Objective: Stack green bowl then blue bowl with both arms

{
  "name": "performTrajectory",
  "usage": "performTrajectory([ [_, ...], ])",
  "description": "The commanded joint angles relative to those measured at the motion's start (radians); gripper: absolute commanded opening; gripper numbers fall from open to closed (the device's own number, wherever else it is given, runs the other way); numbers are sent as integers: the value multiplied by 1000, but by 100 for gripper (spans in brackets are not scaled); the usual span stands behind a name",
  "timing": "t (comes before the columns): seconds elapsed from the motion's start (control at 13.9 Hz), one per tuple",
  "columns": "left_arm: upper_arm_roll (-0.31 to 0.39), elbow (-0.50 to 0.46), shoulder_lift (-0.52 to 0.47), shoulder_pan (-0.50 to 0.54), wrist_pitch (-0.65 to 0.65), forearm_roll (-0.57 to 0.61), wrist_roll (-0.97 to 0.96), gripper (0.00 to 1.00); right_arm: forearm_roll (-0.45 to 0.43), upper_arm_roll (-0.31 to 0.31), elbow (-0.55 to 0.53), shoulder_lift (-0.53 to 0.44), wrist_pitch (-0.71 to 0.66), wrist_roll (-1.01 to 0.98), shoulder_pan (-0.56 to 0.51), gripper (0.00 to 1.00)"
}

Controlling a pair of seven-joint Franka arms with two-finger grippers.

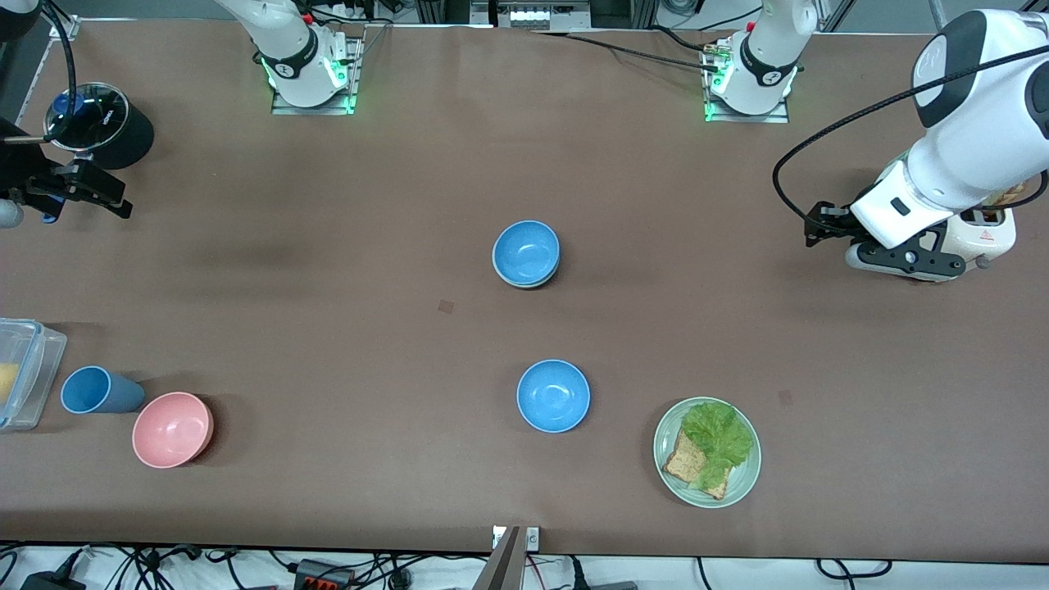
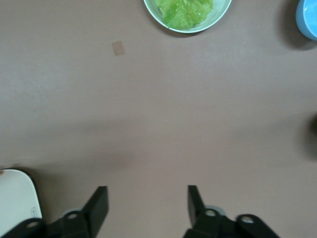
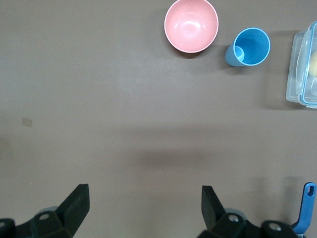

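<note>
A sky-blue bowl (image 1: 525, 251) sits at the table's middle, nested in a pale green bowl whose rim (image 1: 516, 282) shows just under it. A second blue bowl (image 1: 553, 396) stands alone, nearer to the front camera; its edge shows in the left wrist view (image 2: 308, 20). My left gripper (image 1: 905, 260) (image 2: 147, 198) is open and empty over bare table at the left arm's end. My right gripper (image 1: 90, 188) (image 3: 143, 198) is open and empty over bare table at the right arm's end. Both are well away from the bowls.
A green plate (image 1: 742, 479) (image 2: 223, 12) with lettuce and bread lies beside the lone blue bowl. A pink bowl (image 1: 172, 428) (image 3: 191, 25), a blue cup (image 1: 94, 390) (image 3: 247, 47) and a clear container (image 1: 24, 373) (image 3: 302, 69) stand at the right arm's end. A white appliance (image 1: 983, 236) sits under the left arm.
</note>
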Motion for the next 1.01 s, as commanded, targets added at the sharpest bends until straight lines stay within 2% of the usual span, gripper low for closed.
performTrajectory([
  [0.0, 16, -10, -21, -10, -44, -27, 13, 100, -5, 7, -2, -9, -10, -5, -8, 100],
  [0.36, 18, 53, 2, -10, -54, -25, -16, 100, -7, 7, -2, -8, -8, -5, -8, 100],
  [0.72, 31, 55, -1, -25, -83, -25, -114, 100, -5, 7, 0, -6, -7, -14, -9, 100],
  [0.94, 21, 133, 42, -24, -156, -18, -114, 100, -5, 7, 1, -8, -2, -14, -9, 100],
])
